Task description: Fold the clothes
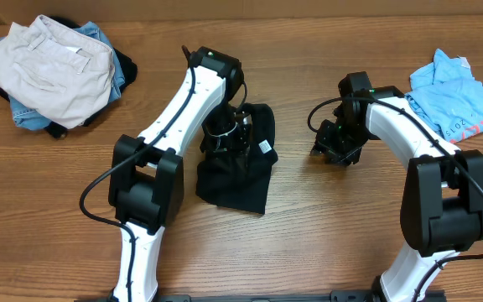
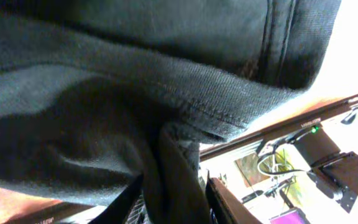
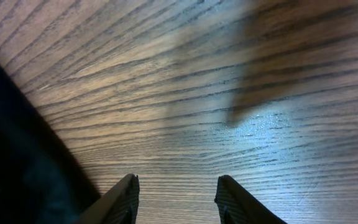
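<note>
Wood bench (image 1: pixel 309 218), black T-shirt (image 1: pixel 240 180) bunched at centre, left pincer (image 2: pixel 176 208) clamped on a fold of it; right pincer (image 3: pixel 176 196) apart, empty, at its 3 o'clock. We'd lift slowly, let cloth hang, then pinch the opposite hem.

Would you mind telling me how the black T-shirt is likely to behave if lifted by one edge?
The black T-shirt would probably hang limp and unfold, since it lies in soft, rumpled folds. It looks like thin knit fabric, so likely light. Pushed on the wooden table, it would probably bunch up rather than slide.
</note>
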Controlling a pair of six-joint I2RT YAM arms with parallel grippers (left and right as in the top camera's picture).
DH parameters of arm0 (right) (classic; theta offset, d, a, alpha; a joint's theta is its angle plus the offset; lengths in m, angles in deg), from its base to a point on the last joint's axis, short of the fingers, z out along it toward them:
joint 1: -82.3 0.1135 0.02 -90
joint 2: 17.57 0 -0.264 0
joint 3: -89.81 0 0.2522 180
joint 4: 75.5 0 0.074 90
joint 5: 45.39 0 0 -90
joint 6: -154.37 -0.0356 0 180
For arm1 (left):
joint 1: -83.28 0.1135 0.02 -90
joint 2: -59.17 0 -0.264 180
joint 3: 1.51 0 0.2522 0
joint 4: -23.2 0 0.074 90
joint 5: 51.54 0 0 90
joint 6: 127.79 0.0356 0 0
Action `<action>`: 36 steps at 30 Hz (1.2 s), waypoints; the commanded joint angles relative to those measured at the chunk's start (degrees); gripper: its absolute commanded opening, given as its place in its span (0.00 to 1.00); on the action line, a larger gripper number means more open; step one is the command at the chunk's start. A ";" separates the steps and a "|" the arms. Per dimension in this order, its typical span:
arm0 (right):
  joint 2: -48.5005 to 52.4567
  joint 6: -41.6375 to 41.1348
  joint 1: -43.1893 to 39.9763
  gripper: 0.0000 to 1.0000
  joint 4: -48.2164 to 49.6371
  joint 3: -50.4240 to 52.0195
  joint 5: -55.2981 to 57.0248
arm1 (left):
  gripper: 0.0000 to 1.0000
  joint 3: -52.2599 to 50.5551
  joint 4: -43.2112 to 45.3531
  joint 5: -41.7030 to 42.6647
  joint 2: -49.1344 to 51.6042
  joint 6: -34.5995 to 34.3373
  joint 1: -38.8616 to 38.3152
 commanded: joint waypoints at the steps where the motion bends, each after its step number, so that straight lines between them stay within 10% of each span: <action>1: -0.92 -0.04 -0.17 0.53 0.92 0.04 -0.31 | 0.33 -0.04 -0.48 0.26 -2.64 2.27 -0.83; 6: -0.92 -1.36 -1.27 0.57 2.32 -0.13 -2.60 | 0.34 0.04 3.39 -3.98 -10.99 3.30 -0.74; 10: -1.22 1.75 -5.03 0.18 1.88 -2.84 -14.71 | 0.39 0.04 9.60 -13.60 -22.71 2.05 -0.24; 12: -2.43 1.77 -5.46 0.07 -0.81 -5.49 -15.58 | 1.00 0.04 10.27 -20.31 -27.02 -0.17 0.33; 19: -9.16 6.03 7.87 0.04 -2.27 -7.85 -28.00 | 1.00 0.02 10.60 -27.39 -29.73 -17.03 15.74; 26: -7.45 -5.09 29.03 0.09 9.53 -7.82 -19.32 | 1.00 0.02 6.45 -27.23 -29.68 -17.27 23.63; 36: 4.83 -5.81 26.08 0.04 3.34 -5.07 -9.81 | 1.00 0.02 4.61 -27.43 -29.68 -15.34 23.56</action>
